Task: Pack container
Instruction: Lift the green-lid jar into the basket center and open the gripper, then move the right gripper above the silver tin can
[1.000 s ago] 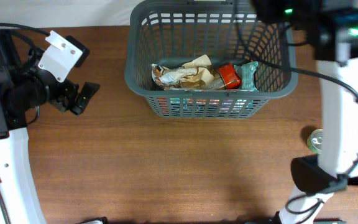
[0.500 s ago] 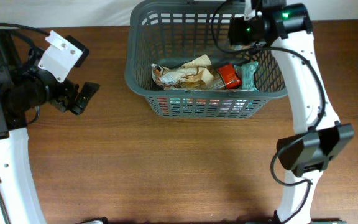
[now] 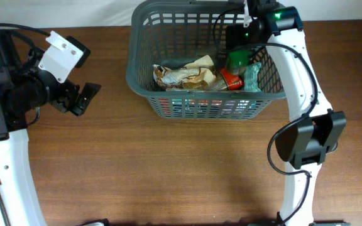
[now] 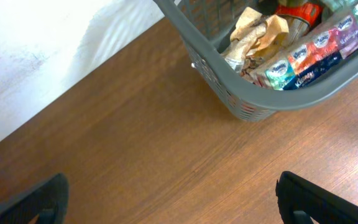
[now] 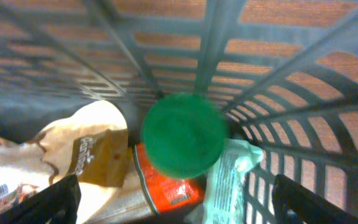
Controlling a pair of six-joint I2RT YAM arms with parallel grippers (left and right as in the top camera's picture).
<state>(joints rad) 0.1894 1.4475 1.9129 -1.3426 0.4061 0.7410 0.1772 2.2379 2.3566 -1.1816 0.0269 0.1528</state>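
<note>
Over the right end of the container point(image 3: 206, 108), my right jaws stand apart, the green-topped tub point(image 5: 183, 142) loose beneath them; I'd rise straight, clear of its rim.

Right end effector point(image 5: 182, 202) inside container point(image 3: 206, 108), over its right half. Round item point(image 5: 183, 142) directly beneath, between fingers, touching neither. Jar point(image 5: 166, 190) under item; paper bag point(image 5: 98, 155) left, wrapped pack point(image 5: 232, 174) right. Left end effector point(image 4: 176, 202) above worktop point(image 4: 135, 137), container ahead-right, apart.
</note>
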